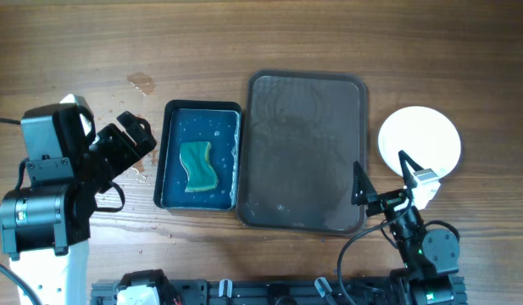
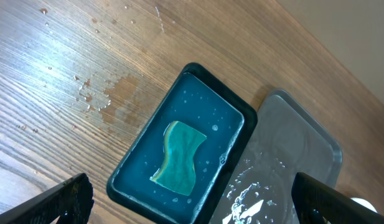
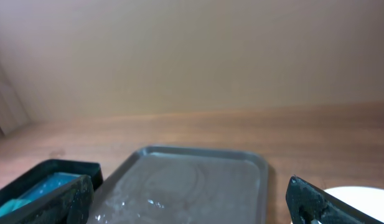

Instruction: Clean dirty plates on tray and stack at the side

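Note:
The dark brown tray [image 1: 305, 110] lies at the table's middle with no plates on it, only wet streaks; it also shows in the left wrist view [image 2: 304, 149] and the right wrist view [image 3: 198, 180]. White plates [image 1: 420, 140] sit stacked to the tray's right, clean on top; I cannot tell how many. An edge shows in the right wrist view [image 3: 360, 198]. My left gripper [image 1: 132, 137] is open and empty, left of the black basin. My right gripper [image 1: 381, 180] is open and empty near the tray's front right corner, beside the plates.
A black basin [image 1: 169, 169] of blue water holds a green sponge [image 1: 198, 166], just left of the tray; both show in the left wrist view, basin [image 2: 135, 168] and sponge [image 2: 179, 157]. Water drops [image 1: 141, 83] wet the wood at the left.

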